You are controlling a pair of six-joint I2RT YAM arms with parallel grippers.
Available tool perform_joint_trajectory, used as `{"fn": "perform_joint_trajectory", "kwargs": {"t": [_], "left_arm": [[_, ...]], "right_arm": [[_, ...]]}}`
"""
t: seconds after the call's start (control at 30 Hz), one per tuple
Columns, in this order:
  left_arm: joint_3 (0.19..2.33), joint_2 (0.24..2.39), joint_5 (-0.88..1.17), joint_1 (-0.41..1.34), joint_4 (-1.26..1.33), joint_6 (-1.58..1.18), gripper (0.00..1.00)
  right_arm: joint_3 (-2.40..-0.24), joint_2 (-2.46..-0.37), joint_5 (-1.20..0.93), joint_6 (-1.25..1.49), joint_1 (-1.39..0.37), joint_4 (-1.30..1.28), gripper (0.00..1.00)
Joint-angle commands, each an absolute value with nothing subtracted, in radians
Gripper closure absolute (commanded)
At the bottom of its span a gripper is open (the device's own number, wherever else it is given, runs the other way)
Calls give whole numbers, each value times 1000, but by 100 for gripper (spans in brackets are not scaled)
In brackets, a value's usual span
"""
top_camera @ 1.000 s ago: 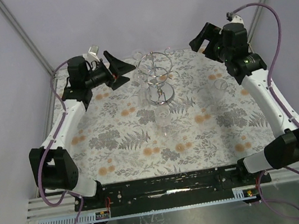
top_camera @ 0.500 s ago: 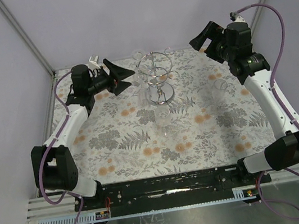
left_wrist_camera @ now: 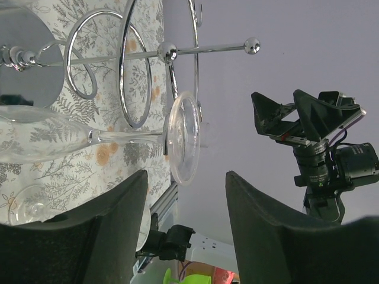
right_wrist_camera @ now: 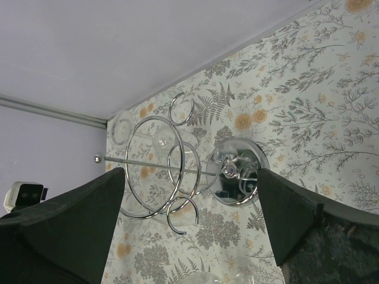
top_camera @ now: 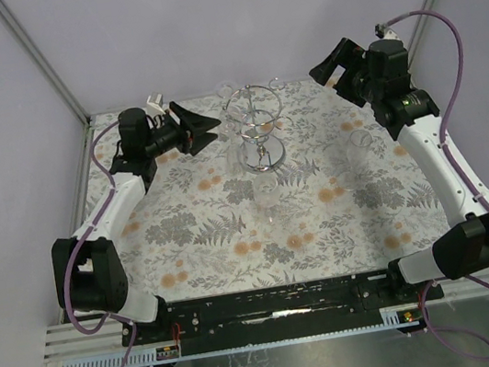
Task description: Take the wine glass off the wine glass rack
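1. Left wrist view: the left claw (left_wrist_camera: 186,195) stands partly spread, with nothing between its fingers. The glass (left_wrist_camera: 180,137) hangs from the rack (left_wrist_camera: 169,53) just past the tips, at 12 o'clock from the gap. Its round foot is edge-on and nearest the claw, and its stem and bowl run off toward 9 o'clock. This view is rolled on its side, with the cloth (left_wrist_camera: 59,15) at 9 o'clock. So I'd say the glass really hangs foot up and bowl down, its long axis upright beside the rack's post. No finger touches it.

2. Top view: the left claw (top_camera: 215,126) points toward 3 o'clock, its tips just beside the rack's rings on their 9 o'clock side. The hanging glass is too faint to pick out here. The right claw (top_camera: 330,75) sits at about 2 o'clock from the rack and well apart from it. The left arm is plainly the nearer one.

3. Right wrist view: the right claw (right_wrist_camera: 189,177) is spread wide and holds nothing. The rack shows far off between its fingers, its post pointing toward 9 o'clock.

4. My reading: the coming move turns on the foot lying straight ahead of the left claw. The fingers look set to pinch the foot from above and below, then draw the glass out sideways.
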State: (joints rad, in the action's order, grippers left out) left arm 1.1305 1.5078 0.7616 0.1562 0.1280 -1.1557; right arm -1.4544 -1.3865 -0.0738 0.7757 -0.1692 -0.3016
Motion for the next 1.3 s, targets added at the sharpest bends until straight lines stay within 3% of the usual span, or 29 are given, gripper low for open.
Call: {"fn": "perform_joint_trajectory", "kwargs": {"t": [0.0, 0.67, 1.27], "left_arm": [[1123, 1506, 766, 168, 216, -1179, 48], [1115, 1517, 766, 195, 215, -1175, 65], [1134, 1528, 757, 194, 212, -1161, 69]], "right_arm": [[-1452, -1348, -98, 786, -166, -244, 1], [-1415, -1307, -86, 789, -166, -244, 1], [-1391, -1292, -95, 801, -167, -238, 1]]}}
